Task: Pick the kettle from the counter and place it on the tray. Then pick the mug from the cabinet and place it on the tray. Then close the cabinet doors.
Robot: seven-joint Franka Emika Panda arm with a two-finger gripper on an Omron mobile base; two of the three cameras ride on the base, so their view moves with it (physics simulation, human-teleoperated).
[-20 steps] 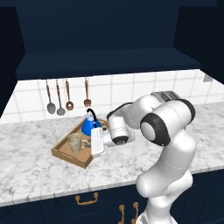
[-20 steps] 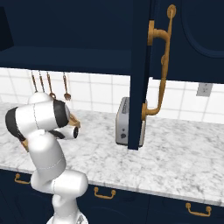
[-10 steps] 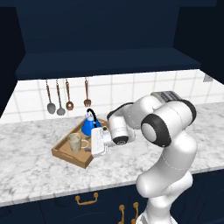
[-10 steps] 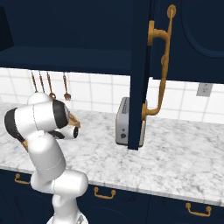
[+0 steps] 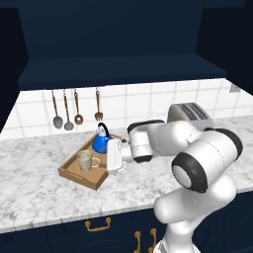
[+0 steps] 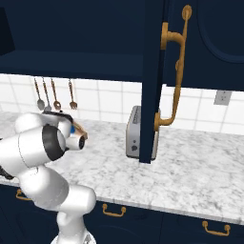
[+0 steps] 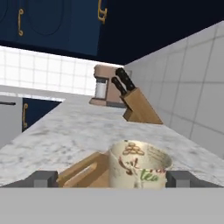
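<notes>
Over the wooden tray [image 5: 74,174] on the marbled surface [image 5: 34,192], the hand [image 5: 109,165] stands wide open, holding nothing. Between its fingertips [image 7: 43,178] sits the mug [image 7: 138,169], apart from both; the blue kettle [image 5: 101,142] stands just beyond on the tray's far side.

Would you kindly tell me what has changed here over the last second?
The gripper has moved to the mug, which still stands on the tray between the spread fingers. The kettle and open cabinet door stayed put.
</notes>
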